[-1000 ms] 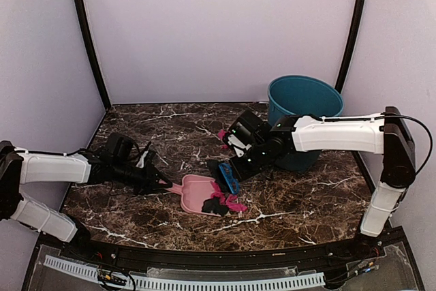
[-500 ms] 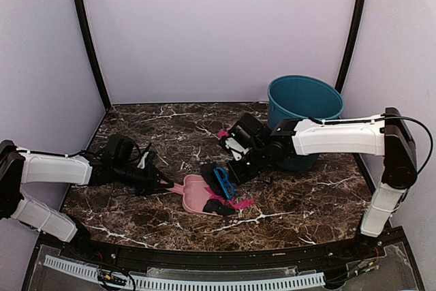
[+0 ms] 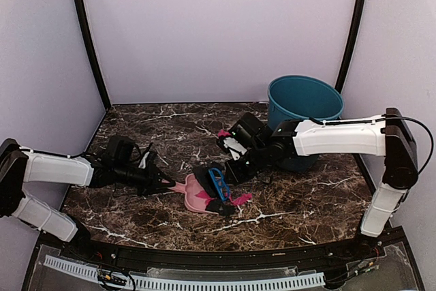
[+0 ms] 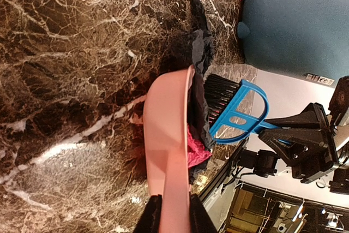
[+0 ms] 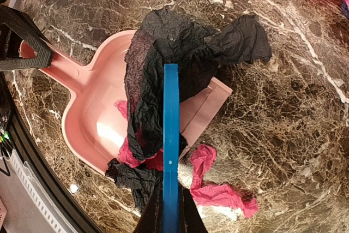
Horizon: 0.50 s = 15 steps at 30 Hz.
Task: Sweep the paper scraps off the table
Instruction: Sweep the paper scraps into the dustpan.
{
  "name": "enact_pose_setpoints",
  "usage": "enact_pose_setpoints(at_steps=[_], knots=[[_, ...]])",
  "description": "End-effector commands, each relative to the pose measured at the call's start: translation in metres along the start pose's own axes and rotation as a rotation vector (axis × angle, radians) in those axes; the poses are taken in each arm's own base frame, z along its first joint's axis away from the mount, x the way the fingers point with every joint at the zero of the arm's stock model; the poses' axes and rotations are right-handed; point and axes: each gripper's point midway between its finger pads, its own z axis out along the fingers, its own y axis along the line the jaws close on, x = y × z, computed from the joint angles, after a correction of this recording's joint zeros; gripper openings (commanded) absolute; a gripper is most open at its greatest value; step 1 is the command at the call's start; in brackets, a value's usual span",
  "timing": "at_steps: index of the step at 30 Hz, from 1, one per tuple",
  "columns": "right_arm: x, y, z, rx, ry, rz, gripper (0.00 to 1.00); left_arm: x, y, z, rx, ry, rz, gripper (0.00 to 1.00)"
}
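Note:
My left gripper (image 4: 173, 214) is shut on the handle of the pale-pink dustpan (image 3: 194, 195), which lies flat on the table (image 3: 300, 195). My right gripper (image 5: 170, 211) is shut on the blue brush (image 5: 170, 129), whose bristles (image 4: 221, 97) stand at the pan's mouth. Crumpled black paper scraps (image 5: 180, 42) lie across the pan's lip under the brush, with magenta ones (image 5: 128, 154) among them. One magenta scrap (image 5: 218, 189) lies on the marble just outside the pan. Another magenta scrap (image 3: 223, 133) sits farther back, behind the right arm.
A teal bin (image 3: 304, 100) stands at the back right of the table, beside the right arm. The table's black rim (image 3: 225, 253) runs close to the pan's near side. Lilac walls close in the back and both sides.
The right gripper has drawn the brush left toward the dustpan, dragging black scraps onto its lip. The left gripper and pan have barely moved.

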Motion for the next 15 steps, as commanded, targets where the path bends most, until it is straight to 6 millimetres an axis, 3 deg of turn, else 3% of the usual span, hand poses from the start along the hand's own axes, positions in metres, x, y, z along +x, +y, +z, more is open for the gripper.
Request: enact_pose_setpoints(at_steps=[1, 15], knots=[[-0.011, 0.015, -0.013, -0.045, -0.044, -0.009, 0.0, 0.001, -0.001, 0.001, 0.019, -0.006, -0.016, 0.0], [-0.033, 0.015, -0.039, -0.002, -0.11, -0.013, 0.0, -0.004, -0.031, -0.006, 0.149, -0.027, 0.004, 0.0]])
